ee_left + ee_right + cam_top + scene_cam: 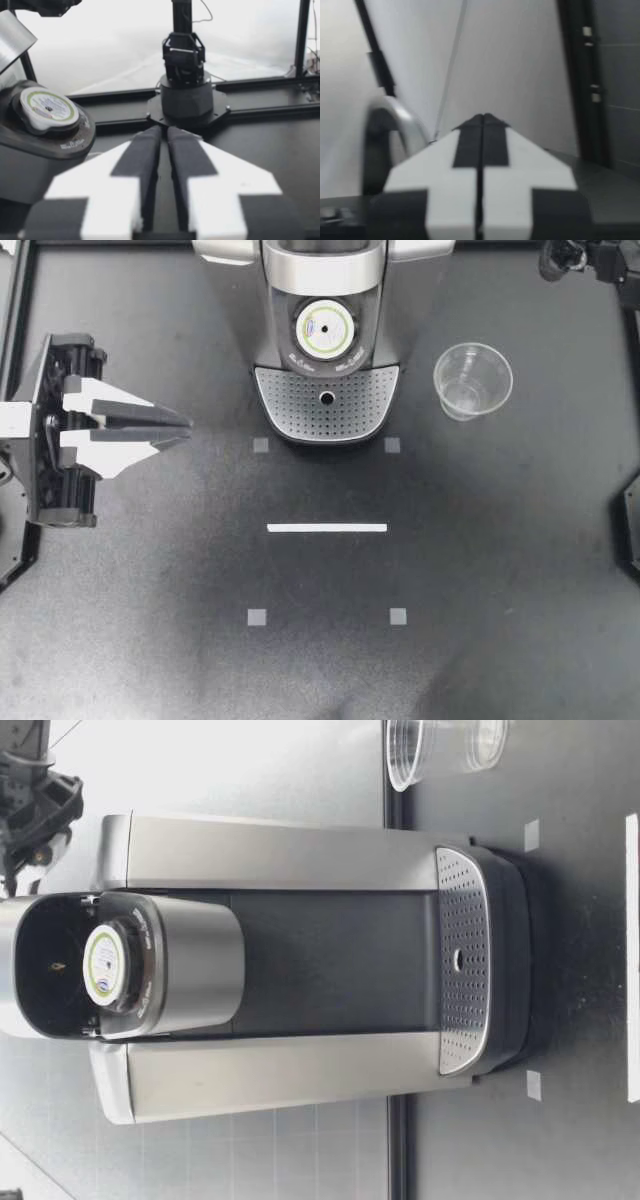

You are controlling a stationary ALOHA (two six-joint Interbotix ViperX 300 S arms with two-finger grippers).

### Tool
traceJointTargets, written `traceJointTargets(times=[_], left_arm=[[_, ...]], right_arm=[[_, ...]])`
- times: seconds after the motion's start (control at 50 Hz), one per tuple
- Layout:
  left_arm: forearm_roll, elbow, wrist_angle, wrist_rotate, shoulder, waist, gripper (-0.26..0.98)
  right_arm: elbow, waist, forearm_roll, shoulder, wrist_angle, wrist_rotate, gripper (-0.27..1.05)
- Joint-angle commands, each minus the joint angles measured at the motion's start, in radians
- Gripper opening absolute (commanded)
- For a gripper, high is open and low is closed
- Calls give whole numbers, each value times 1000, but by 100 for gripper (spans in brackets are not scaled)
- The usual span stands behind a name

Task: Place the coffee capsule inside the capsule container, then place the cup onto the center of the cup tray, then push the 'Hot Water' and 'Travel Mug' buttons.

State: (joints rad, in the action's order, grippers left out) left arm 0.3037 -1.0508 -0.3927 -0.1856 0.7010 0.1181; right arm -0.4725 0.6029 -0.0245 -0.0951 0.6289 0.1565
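Observation:
The coffee capsule (322, 330), white-lidded with a green ring, sits in the open capsule container on top of the coffee machine (325, 280); it also shows as the capsule (105, 965) and capsule (47, 106). The perforated cup tray (300, 405) is bare. A clear plastic cup (472, 380) stands upright on the table to the right of the machine. My left gripper (185, 430) hovers left of the tray, shut with nothing in it, its fingertips (152, 134) together. My right gripper (482, 117) is shut and holds nothing; only that arm (590, 260) shows at the back right corner.
A white tape strip (327, 528) and grey square markers (257, 617) lie on the black table in front of the machine. The right arm's base (185, 90) stands across the table. Black frame rails run along the table's edges.

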Motion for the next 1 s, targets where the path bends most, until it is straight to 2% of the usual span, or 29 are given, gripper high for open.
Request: traceJointTargets(times=[0.0,0.2,0.66,0.98], left_arm=[[-3,11,3,3,2,3,14],[-5,6,21,0,3,3,14],[-5,8,12,-3,9,3,14],[-14,6,6,-5,0,3,14]], right_arm=[[25,-25,5,-17,2,0,2],[-2,-69,9,-49,-2,-3,2],[-164,-184,8,-184,17,2,2],[-229,-247,5,-189,0,6,2]])
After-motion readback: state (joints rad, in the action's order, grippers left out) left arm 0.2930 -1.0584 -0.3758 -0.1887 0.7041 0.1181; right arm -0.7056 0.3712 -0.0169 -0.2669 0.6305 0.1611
